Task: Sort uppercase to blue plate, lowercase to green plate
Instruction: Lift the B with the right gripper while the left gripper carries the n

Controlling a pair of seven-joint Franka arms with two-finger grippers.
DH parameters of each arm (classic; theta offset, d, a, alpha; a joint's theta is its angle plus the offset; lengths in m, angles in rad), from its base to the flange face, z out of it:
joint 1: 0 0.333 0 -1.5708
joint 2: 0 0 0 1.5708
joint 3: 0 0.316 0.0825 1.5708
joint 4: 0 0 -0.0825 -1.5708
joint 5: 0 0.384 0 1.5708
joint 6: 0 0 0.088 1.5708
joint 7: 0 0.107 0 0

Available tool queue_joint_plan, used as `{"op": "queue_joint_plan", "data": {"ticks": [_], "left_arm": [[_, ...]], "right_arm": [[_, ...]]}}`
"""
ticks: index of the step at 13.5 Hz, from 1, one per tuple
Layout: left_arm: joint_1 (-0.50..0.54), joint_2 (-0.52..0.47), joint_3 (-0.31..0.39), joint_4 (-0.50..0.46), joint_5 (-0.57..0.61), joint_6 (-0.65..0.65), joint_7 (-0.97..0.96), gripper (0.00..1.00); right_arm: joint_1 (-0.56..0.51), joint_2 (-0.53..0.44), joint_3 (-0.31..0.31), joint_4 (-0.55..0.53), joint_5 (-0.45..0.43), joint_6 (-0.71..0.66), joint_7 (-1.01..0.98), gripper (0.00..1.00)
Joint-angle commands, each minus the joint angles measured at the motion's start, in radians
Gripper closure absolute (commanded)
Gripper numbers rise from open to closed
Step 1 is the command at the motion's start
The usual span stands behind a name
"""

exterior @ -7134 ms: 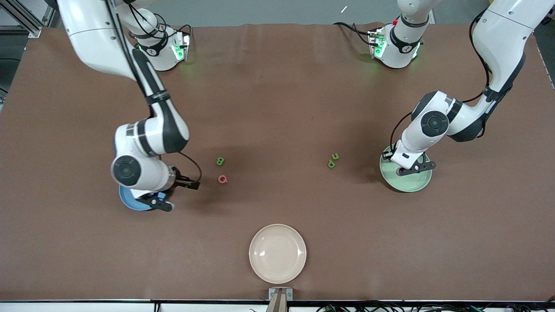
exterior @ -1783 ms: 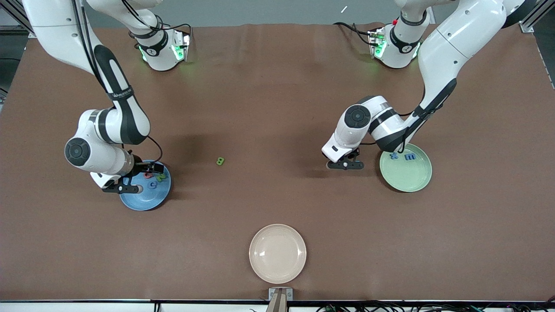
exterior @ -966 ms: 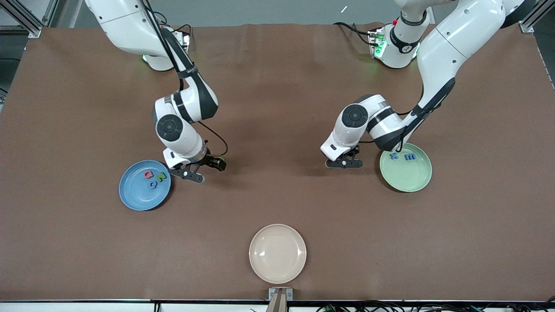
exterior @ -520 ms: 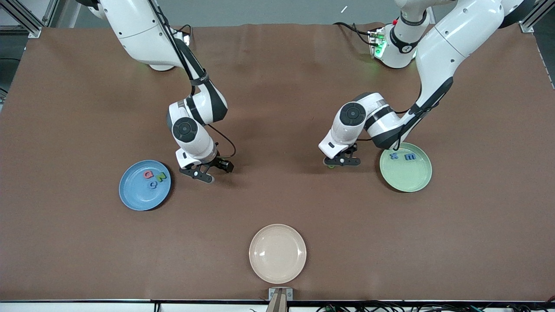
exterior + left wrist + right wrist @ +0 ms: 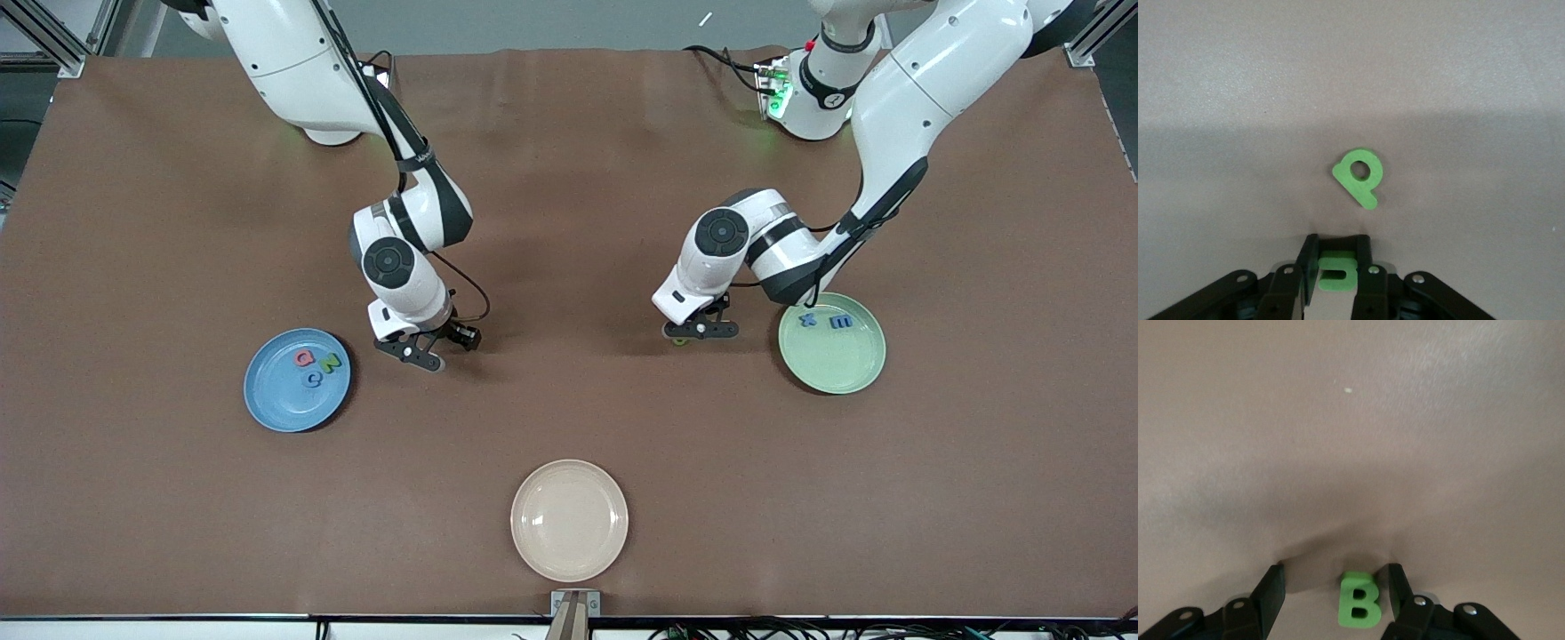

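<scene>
The blue plate (image 5: 297, 380) is sitting on the counter (image 5: 569, 418) toward the right arm's end. It is carrying three capitals: a pink-red Q (image 5: 304, 359), a green N (image 5: 332, 363) and a blue C (image 5: 313, 380), all lying close together in the part of the plate farthest from the front camera.

Beside that plate, toward the middle of the counter, the right end effector (image 5: 425, 348) is reaching down to the surface. In the right wrist view its two fingers (image 5: 1269, 595) are standing apart on either side of the green B (image 5: 1359, 599), with a gap showing between each finger and the letter, so it is straddling the B without clamping it. The B is lying flat on the counter.

A cream plate (image 5: 569, 520) is lying near the counter's front edge, nearest the front camera.

Toward the left arm's end, the left end effector (image 5: 699, 331) is also pointing down at the counter. In the left wrist view its fingers (image 5: 1308, 267) are clenched on a small green u (image 5: 1337, 273), the letter pinched between the pads. A green p (image 5: 1359, 176) is lying flat on the counter just beside the held letter, untouched.

Next to that end effector, the green plate (image 5: 832, 366) is resting on the counter, holding a blue x (image 5: 807, 320) and a blue m (image 5: 841, 322) side by side near the rim farthest from the front camera.
</scene>
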Motion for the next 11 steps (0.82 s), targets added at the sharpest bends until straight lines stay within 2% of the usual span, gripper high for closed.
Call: {"op": "queue_joint_plan", "data": {"ticks": [1, 3, 5, 8, 11], "left_arm": [[0.015, -0.077, -0.008, -0.031, -0.016, -0.082, 0.023, 0.87], [0.089, -0.105, -0.051, -0.026, -0.016, -0.101, 0.063, 0.89], [0.232, -0.11, -0.126, -0.029, -0.016, -0.101, 0.158, 0.9], [0.37, -0.12, -0.159, -0.029, -0.013, -0.101, 0.3, 0.9], [0.478, -0.122, -0.16, -0.026, 0.005, -0.101, 0.428, 0.9]], "right_arm": [[0.02, -0.016, -0.011, -0.037, 0.004, 0.006, 0.022, 0.29], [0.025, -0.025, -0.011, -0.054, 0.004, 0.007, 0.022, 0.29], [0.025, -0.025, -0.013, -0.062, 0.004, 0.01, 0.022, 0.33], [0.026, -0.031, -0.011, -0.07, 0.003, 0.007, 0.023, 0.38], [0.029, -0.032, -0.013, -0.07, 0.003, 0.007, 0.028, 0.43]]}}
